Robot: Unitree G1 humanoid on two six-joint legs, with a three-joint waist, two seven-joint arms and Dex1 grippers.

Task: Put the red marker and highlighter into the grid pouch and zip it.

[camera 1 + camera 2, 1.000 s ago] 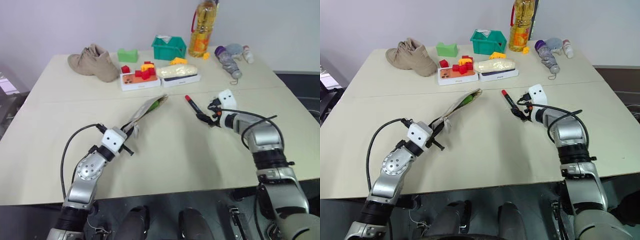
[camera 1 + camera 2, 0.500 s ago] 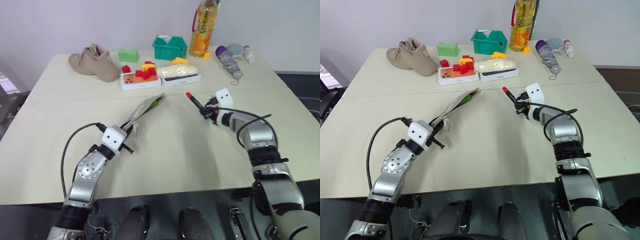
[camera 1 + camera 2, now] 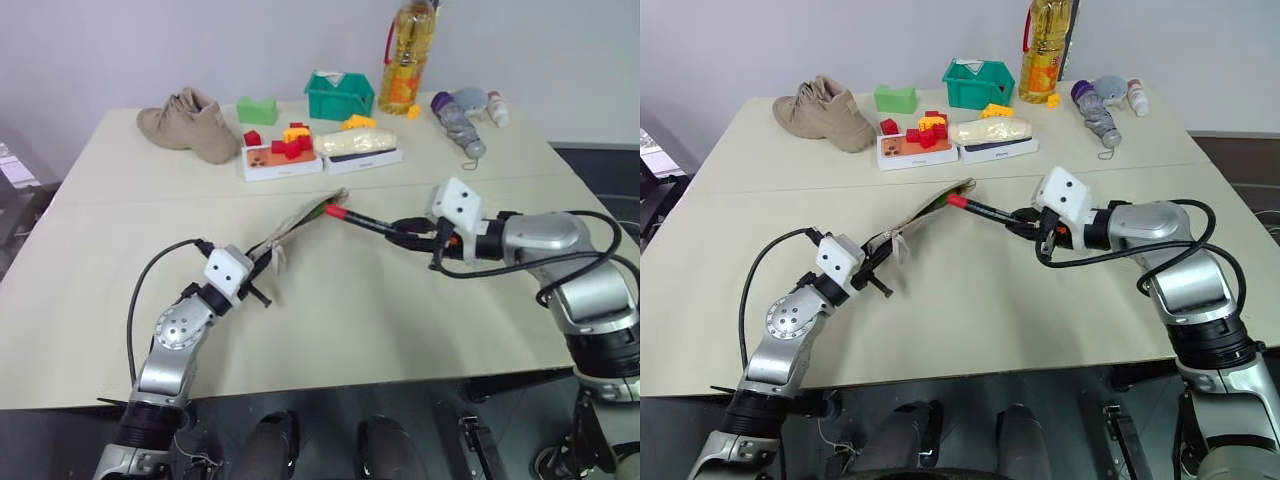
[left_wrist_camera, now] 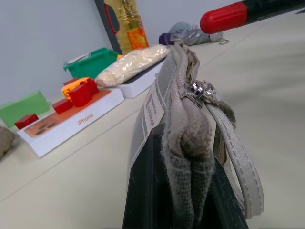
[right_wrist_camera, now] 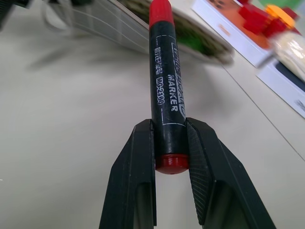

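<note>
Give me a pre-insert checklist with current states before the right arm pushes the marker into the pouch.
1. Right gripper shut on the red marker near its rear end: ok.
2. Left gripper pinching the near end of the grid pouch: ok.
3. Pouch mouth open at the far end: ok, gap visible.
4. Highlighter already inside: ok, green shows in the opening.
5. Marker's red cap aimed at the opening: ok, tip at the mouth.
6. Zipper slider clear of the entry path: cannot tell.
</note>
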